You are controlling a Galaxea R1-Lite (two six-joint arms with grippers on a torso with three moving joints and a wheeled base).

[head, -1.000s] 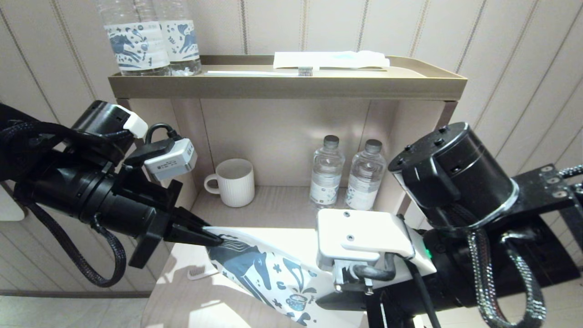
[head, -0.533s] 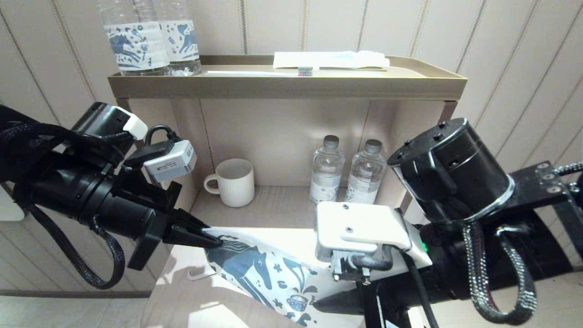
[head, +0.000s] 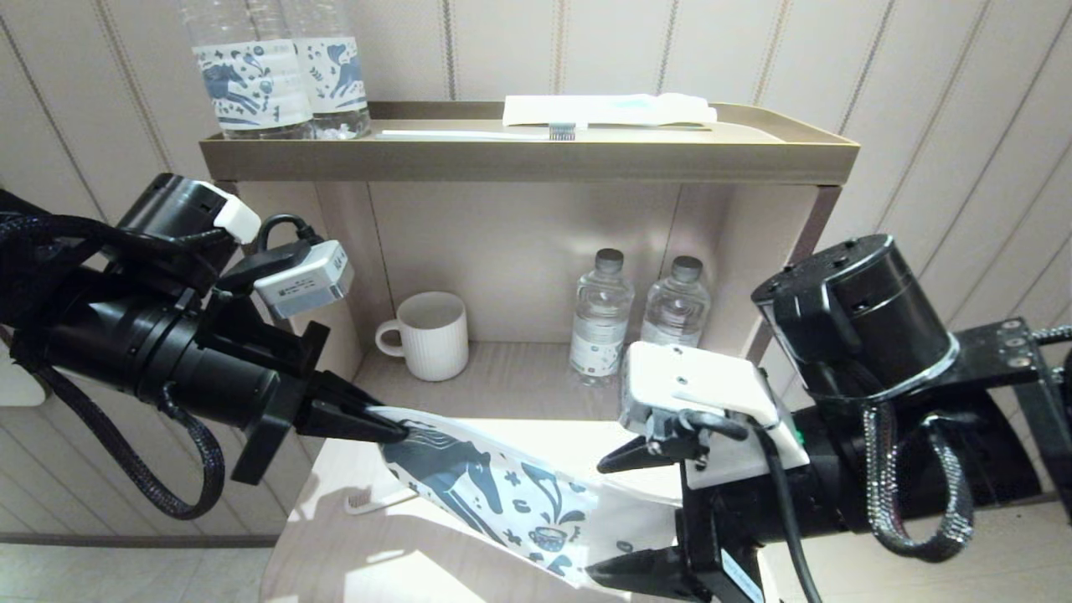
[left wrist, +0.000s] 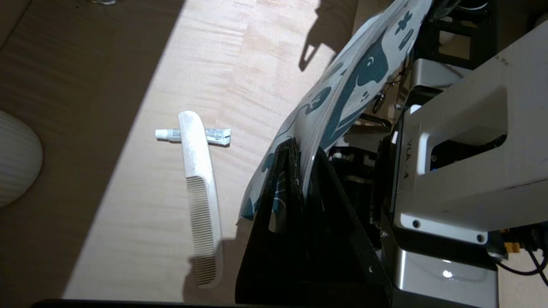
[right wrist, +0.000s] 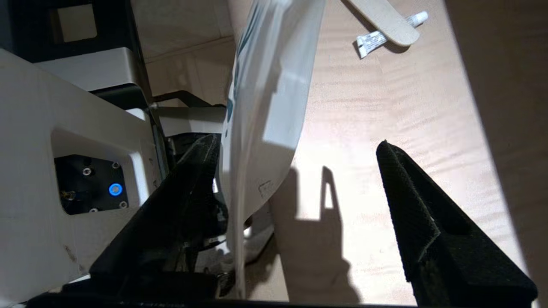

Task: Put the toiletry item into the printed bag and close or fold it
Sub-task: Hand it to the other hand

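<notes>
Left gripper point(head: 394, 431) pinched on one end of the bag point(head: 494, 494), holding it off the counter point(head: 394, 561). Right gripper point(head: 628, 519) at the bag's other end, jaws wide; bag hangs between them, against one finger, not clamped. Comb point(left wrist: 199, 192) flat on the counter below and beside the left gripper, lying across a small tube point(left wrist: 216, 136).

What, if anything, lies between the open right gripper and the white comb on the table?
The printed bag does. The left gripper holds it by one end, so it hangs across the space between the right gripper and the comb. The comb lies flat on the table, its handle over a small tube.
</notes>
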